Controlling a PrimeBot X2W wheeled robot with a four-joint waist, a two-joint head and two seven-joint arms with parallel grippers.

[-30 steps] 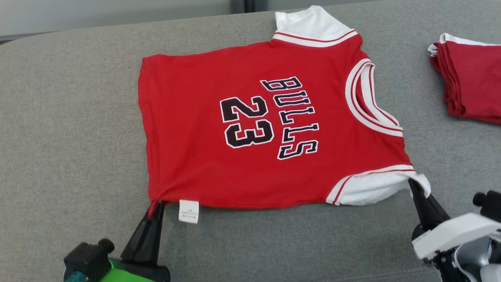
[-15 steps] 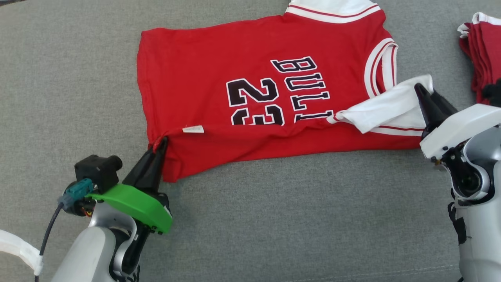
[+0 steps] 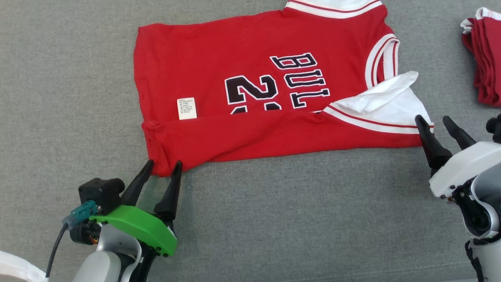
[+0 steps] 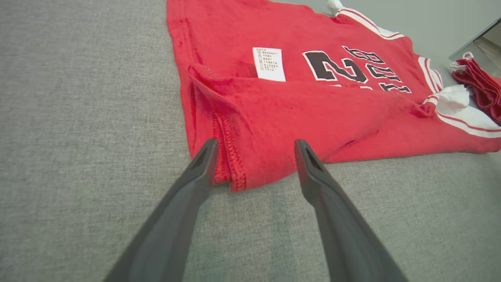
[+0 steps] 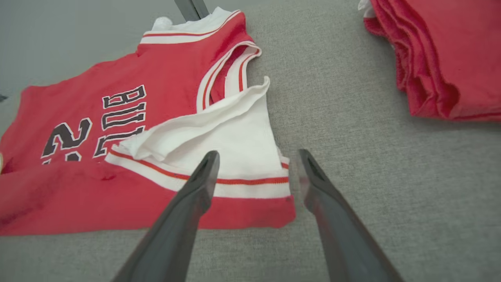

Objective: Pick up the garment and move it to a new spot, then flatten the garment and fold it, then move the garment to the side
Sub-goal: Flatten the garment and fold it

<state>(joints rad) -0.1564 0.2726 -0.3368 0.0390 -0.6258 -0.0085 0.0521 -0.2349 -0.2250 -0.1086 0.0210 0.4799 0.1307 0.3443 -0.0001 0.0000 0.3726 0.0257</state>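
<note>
Head view first: what did you count?
— One red Bulls jersey [image 3: 254,129] on the grey cushion [image 3: 274,227], one stack of folded red garments [image 3: 485,66] well apart at the right edge, one care label [image 3: 186,108], and two grippers.
— Which way did the jersey lie?
— Its long axis ran across that view, hem toward the robot's left, collar toward its right. The near edge was folded up over the lower half of the lettering, and a white sleeve [image 3: 385,107] lay turned onto the chest. The left gripper [image 3: 164,162] stood spread at the hem corner, and the right gripper [image 3: 432,117] stood spread just beside the sleeve end. Neither pinched anything.
— Left wrist view?
— Two fingers were wide apart, with the folded hem corner lying loose between their tips on the cushion.
— Right wrist view?
— The fingers were spread there too. One tip was over the white sleeve's striped cuff, the other over bare cushion past the jersey's edge. The folded stack lay at the upper right, apart from the jersey.
</note>
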